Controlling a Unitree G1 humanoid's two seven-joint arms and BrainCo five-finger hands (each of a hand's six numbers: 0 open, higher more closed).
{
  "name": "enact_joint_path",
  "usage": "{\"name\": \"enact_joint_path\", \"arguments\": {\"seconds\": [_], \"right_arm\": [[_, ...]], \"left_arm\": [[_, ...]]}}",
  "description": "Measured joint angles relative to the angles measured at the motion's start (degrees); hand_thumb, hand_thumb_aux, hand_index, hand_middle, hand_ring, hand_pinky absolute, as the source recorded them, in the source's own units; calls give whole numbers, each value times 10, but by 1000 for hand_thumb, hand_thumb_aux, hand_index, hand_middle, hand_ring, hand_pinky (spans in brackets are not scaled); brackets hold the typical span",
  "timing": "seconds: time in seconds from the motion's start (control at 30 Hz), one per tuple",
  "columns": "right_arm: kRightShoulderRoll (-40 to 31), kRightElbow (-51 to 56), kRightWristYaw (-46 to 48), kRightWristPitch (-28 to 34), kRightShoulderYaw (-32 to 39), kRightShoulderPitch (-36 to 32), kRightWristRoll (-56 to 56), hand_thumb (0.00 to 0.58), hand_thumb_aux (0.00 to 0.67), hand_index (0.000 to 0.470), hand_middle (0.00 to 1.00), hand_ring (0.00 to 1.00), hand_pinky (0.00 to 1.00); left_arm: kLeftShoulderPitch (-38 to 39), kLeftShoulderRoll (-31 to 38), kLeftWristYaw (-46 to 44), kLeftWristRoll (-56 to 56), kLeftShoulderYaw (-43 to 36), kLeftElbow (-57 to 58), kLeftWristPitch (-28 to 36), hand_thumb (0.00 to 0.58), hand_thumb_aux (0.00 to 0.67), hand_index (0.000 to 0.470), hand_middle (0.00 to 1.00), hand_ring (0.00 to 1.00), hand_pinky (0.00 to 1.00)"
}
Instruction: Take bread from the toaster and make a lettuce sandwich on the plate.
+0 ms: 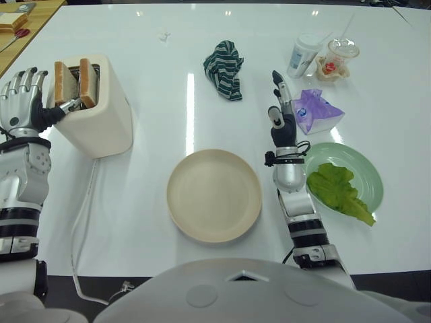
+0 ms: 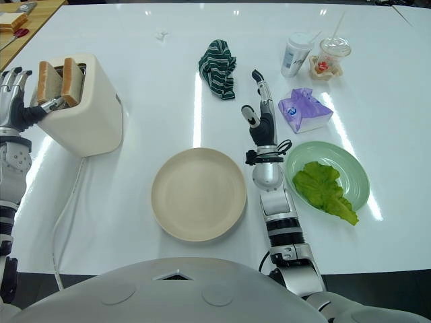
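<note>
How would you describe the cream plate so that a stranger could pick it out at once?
Start at the near edge of the white table, midway. The cream plate lies there, between the toaster and the right hand. Unlike the green plate, it carries no lettuce.

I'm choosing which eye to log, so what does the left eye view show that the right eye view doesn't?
Left eye: the whole left hand beside the toaster. Right eye: a wider strip of table right of the lettuce. Both: two bread slices standing in the toaster, the beige plate, and the open right hand beside it.
</note>
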Motion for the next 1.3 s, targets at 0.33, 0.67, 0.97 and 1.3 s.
{"name": "enact_joint_path", "arguments": {"seconds": [0.33,0.67,0.97,1.3], "right_arm": [[-1,1,-4,0,0,0,-2,0,0,0,0,0,0],[-1,6,-9,-1,4,0,-6,0,0,0,0,0,0],[-2,7,-10,-5,4,0,-6,0,0,0,0,0,0],[-3,7,-10,-6,4,0,-6,0,0,0,0,0,0]], "left_arm": [[-4,-16,-14,-64,0,-14,-40,580,670,470,0,0,0],[14,-21,-1,-76,24,-46,-47,580,670,470,0,0,0],[22,-29,19,-76,77,-138,-55,580,670,470,0,0,0],[22,-57,4,-130,109,-158,-60,580,670,470,0,0,0]]}}
